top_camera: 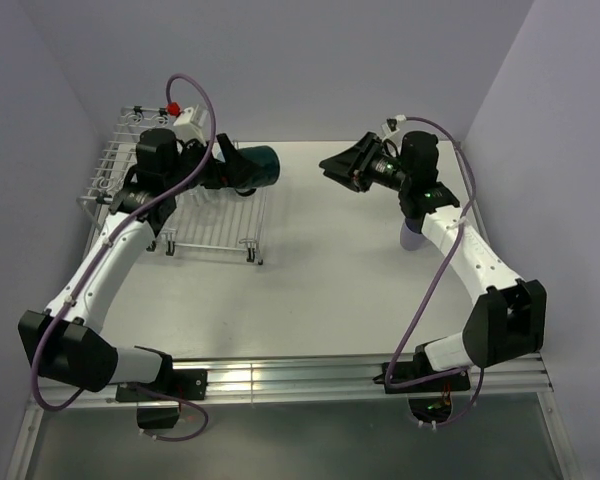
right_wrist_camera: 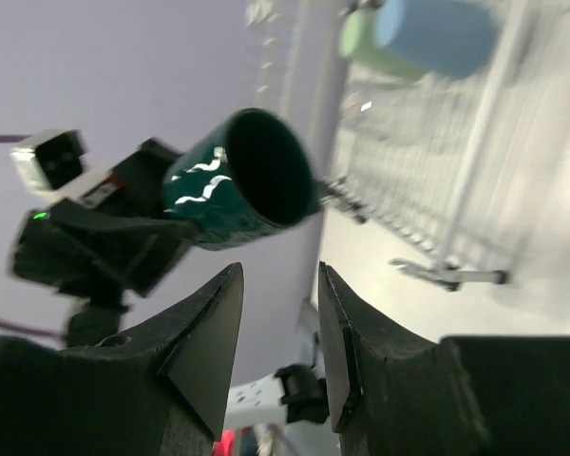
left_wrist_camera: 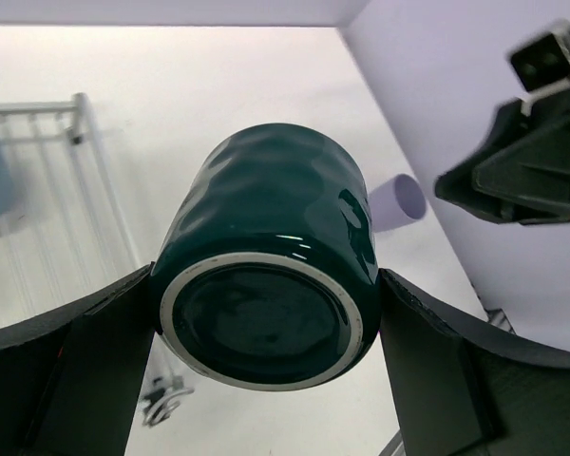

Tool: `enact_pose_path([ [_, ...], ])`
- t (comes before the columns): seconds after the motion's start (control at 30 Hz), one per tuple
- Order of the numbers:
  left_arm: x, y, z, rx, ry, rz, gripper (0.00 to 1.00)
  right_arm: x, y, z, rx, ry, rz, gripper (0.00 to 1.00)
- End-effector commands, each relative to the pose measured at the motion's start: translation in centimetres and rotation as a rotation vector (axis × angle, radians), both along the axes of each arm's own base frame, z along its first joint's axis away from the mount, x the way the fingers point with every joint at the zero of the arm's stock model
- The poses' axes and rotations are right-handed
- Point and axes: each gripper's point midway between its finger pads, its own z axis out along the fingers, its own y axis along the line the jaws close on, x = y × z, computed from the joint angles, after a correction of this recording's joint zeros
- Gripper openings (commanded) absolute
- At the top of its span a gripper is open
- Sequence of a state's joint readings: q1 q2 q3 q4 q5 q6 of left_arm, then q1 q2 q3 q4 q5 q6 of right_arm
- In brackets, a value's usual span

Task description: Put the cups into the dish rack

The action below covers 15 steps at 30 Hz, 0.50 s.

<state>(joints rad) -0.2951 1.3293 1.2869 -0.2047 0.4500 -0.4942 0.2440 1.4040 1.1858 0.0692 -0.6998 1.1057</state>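
Dark green mug (left_wrist_camera: 266, 285) lies on its side, base toward the wrist camera, clamped between the fingers of the left hand (left_wrist_camera: 266, 318). It is held in the air by the dish rack (top_camera: 120, 175), at its right edge, with the mouth facing the right hand (right_wrist_camera: 277, 285). Right hand fingers are parted and empty. Light blue cup (right_wrist_camera: 437, 36) and pale green cup (right_wrist_camera: 359, 43) sit in the rack. Lavender cup (top_camera: 414, 237) is on the surface (top_camera: 320, 280) beside the right arm.

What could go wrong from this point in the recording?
The dark green mug is clamped sideways across its glossy body by the left end effector, so it might slip. The open right end effector points at the mug from nearby; they could collide. The lavender tumbler sits close under the right arm and might be knocked.
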Motion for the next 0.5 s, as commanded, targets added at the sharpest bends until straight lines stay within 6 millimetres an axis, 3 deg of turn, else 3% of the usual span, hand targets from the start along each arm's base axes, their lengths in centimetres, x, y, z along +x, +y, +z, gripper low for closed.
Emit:
enact_pose_path([
  [0.0, 2.3, 2.4, 4.8, 0.022, -0.085, 0.141, 0.00, 1.0, -2.7, 0.4, -0.108, -0.063, -0.123, 0.45],
  [0.07, 2.8, 3.4, 3.4, 0.078, -0.007, 0.192, 0.00, 0.9, -3.5, 0.1, -0.165, -0.073, -0.156, 0.45],
  [0.1, 4.0, 3.9, 3.2, 0.103, 0.013, 0.236, 0.00, 1.3, -4.1, -0.1, -0.196, -0.076, -0.197, 0.45],
  [0.17, 4.9, 4.4, 0.7, 0.166, 0.105, 0.260, 0.00, 1.2, -5.0, -0.1, -0.259, -0.089, -0.230, 0.45],
  [0.2, 5.4, 4.6, 1.3, 0.178, 0.102, 0.276, 0.00, 1.1, -5.5, 0.0, -0.286, -0.101, -0.250, 0.45],
  [0.33, 7.3, 6.2, -1.5, 0.297, 0.197, 0.364, 0.00, 1.1, -7.8, -0.5, -0.414, -0.101, -0.340, 0.45],
  [0.37, 7.7, 6.4, -3.1, 0.329, 0.244, 0.368, 0.00, 1.0, -8.1, -0.4, -0.432, -0.112, -0.346, 0.45],
  [0.4, 8.1, 6.4, -2.9, 0.337, 0.243, 0.372, 0.00, 0.7, -8.3, -0.2, -0.442, -0.118, -0.353, 0.45],
  [0.47, 8.8, 6.5, -4.9, 0.376, 0.292, 0.371, 0.00, 0.6, -8.9, -0.7, -0.478, -0.115, -0.368, 0.45],
])
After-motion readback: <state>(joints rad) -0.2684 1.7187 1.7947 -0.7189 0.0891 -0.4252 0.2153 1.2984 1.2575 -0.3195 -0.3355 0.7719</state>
